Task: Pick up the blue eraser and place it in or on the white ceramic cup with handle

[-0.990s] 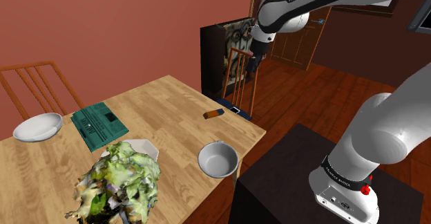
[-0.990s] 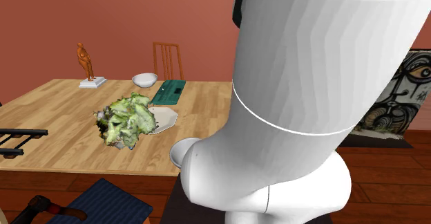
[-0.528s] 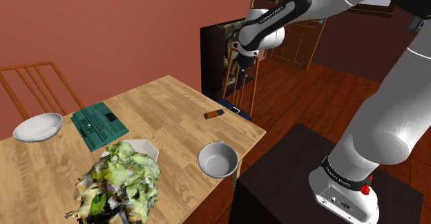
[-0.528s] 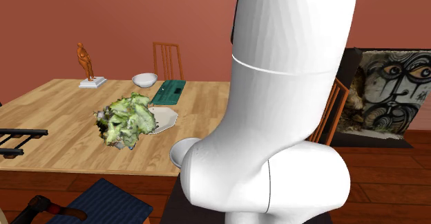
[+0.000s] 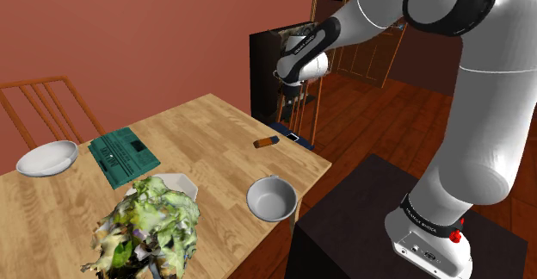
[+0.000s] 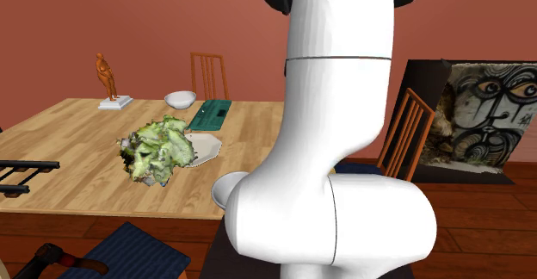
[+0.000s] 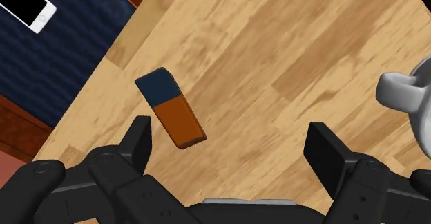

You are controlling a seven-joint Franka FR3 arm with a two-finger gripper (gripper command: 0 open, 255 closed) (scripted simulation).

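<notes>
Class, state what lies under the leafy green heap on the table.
A white plate pokes out from under the heap; its covered part and anything else beneath cannot be seen.

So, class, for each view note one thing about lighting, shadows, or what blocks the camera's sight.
Shoulder view: soft, even light on the table, no glare. Second exterior view: the white arm blocks the middle of the scene. Wrist view: the blue-and-orange eraser is evenly lit, lying ahead of the open gripper.
</notes>
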